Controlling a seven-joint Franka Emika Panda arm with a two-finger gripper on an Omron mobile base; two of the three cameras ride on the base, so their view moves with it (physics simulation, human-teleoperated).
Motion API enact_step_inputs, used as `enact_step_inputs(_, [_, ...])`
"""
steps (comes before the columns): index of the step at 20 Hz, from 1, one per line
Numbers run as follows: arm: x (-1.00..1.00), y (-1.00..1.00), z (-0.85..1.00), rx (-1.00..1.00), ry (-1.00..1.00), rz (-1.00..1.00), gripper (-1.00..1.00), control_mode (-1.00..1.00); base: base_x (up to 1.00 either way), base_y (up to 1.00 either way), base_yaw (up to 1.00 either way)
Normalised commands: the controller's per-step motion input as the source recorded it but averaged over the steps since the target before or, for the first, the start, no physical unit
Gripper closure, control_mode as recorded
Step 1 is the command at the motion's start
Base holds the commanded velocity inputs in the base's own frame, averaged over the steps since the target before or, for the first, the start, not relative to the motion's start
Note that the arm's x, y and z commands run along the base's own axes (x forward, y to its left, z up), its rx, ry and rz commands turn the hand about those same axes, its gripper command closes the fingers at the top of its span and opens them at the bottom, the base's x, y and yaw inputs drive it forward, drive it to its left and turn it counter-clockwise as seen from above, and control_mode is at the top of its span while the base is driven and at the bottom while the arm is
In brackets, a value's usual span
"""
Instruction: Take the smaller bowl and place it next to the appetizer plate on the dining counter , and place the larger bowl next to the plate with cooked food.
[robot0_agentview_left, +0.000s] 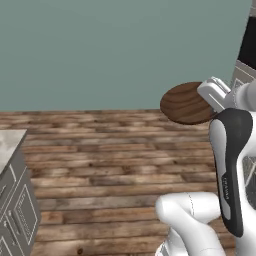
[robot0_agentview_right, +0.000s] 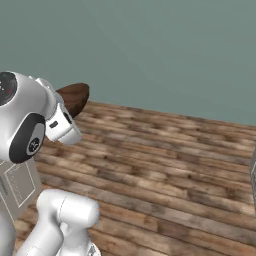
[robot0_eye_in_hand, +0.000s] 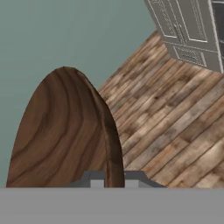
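Robot gripper (robot0_eye_in_hand: 113, 181) clamped shut on rim of the smaller bowl (robot0_agentview_left: 186, 103) — a dark brown wooden bowl, held tipped on edge, its grained body rising just ahead of the fingertips. It's carried high above wood-plank floor (robot0_agentview_left: 110, 165), w/ grey cabinets (robot0_eye_in_hand: 192, 30) beyond the hand — likely mid-transport toward dining counter.
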Motion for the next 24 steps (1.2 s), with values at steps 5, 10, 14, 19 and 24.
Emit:
enact_step_inputs(5, [0.0, 0.0, 0.0, 0.0, 0.0, 0.0, 1.0, 1.0, 1.0, 0.18, 0.35])
enact_step_inputs(10, [0.0, 0.0, 0.0, 0.0, 0.0, 0.0, 1.0, 1.0, 1.0, 0.07, 0.34])
enact_step_inputs(14, [0.0, 0.0, 0.0, 0.0, 0.0, 0.0, 1.0, 1.0, 1.0, 0.05, 0.35])
enact_step_inputs(19, [0.0, 0.0, 0.0, 0.0, 0.0, 0.0, 1.0, 1.0, 1.0, 0.08, 0.39])
enact_step_inputs(24, [0.0, 0.0, 0.0, 0.0, 0.0, 0.0, 1.0, 1.0, 1.0, 0.06, 0.41])
